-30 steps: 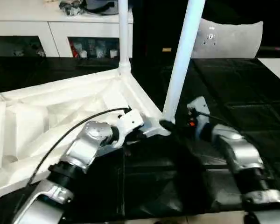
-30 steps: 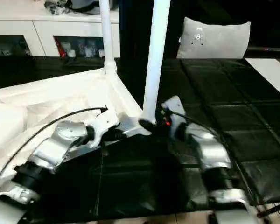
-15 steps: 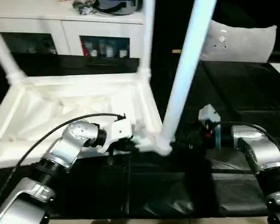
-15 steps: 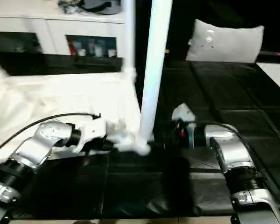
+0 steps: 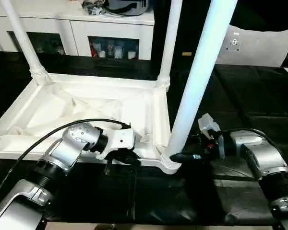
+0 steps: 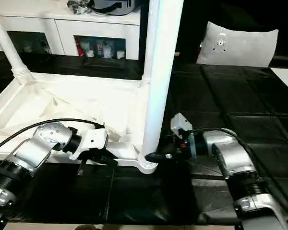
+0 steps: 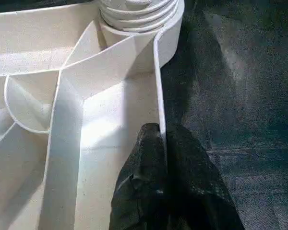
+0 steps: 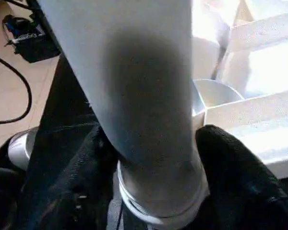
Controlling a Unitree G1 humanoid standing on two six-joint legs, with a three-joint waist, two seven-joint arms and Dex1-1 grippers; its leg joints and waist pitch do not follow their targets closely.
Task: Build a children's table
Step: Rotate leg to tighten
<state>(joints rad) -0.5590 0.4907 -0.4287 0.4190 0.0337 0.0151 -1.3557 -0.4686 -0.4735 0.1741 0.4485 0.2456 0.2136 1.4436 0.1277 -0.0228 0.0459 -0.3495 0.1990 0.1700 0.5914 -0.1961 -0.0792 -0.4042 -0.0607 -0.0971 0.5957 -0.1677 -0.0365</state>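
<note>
Now R gripper (image 6: 151, 156) round leg (image 6: 158, 81) (base)

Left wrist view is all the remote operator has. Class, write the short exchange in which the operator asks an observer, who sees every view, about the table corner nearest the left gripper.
Operator: My left gripper is pinching the table top's thin rim beside a round corner socket. Is a leg seated there?
Observer: Yes, a long white leg rises tall out of that socket.
Operator: Where is the right gripper?
Observer: The right gripper is at the foot of that same leg, on the side facing away from the table top.
Operator: Are other legs fitted?
</note>
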